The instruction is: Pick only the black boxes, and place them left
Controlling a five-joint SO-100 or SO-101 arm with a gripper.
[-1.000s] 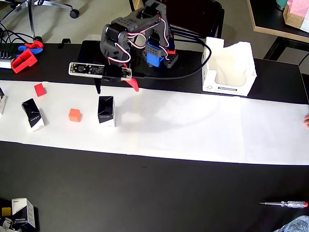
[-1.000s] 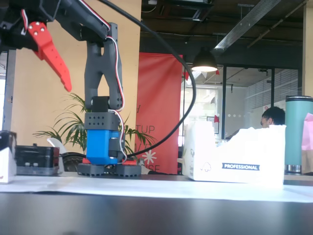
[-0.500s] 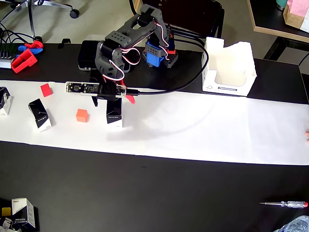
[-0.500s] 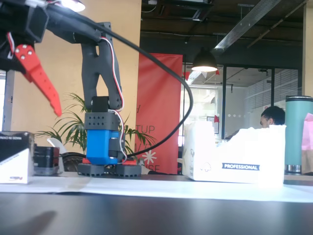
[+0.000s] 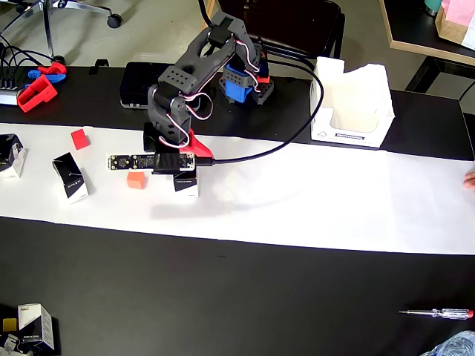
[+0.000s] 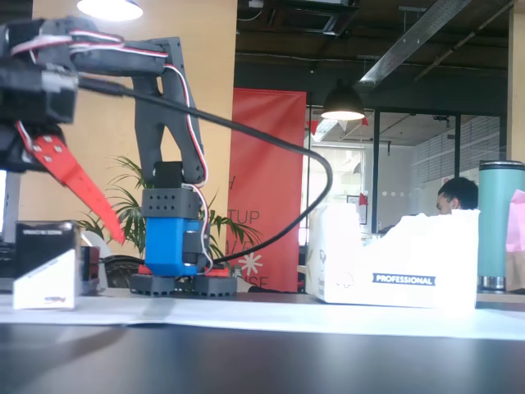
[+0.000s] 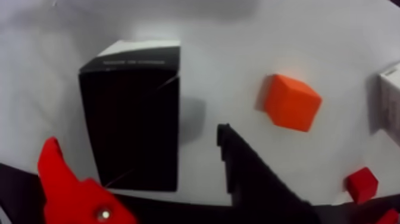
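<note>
A black box [image 7: 134,113] stands upright on the white paper, and my gripper [image 7: 137,137] is open around it. The red finger [image 7: 59,184] is on its left and the black finger [image 7: 238,161] on its right in the wrist view, neither touching. In the overhead view the gripper [image 5: 177,152] hangs over this box [image 5: 186,184]. The fixed view shows the box [image 6: 45,267] below the red finger [image 6: 72,179]. A second black box [image 5: 70,176] lies further left. A third [image 5: 9,154] is at the left edge.
An orange cube [image 5: 136,180] sits just left of the straddled box, with a red cube [image 5: 79,139] further left. A large white open carton [image 5: 352,104] stands at the back right. A screwdriver [image 5: 438,314] and a small box [image 5: 33,326] lie on the black table in front.
The arm has reached forward and down, bringing the open fingers around the black box. The boxes and cubes on the paper have all drifted to the right.
</note>
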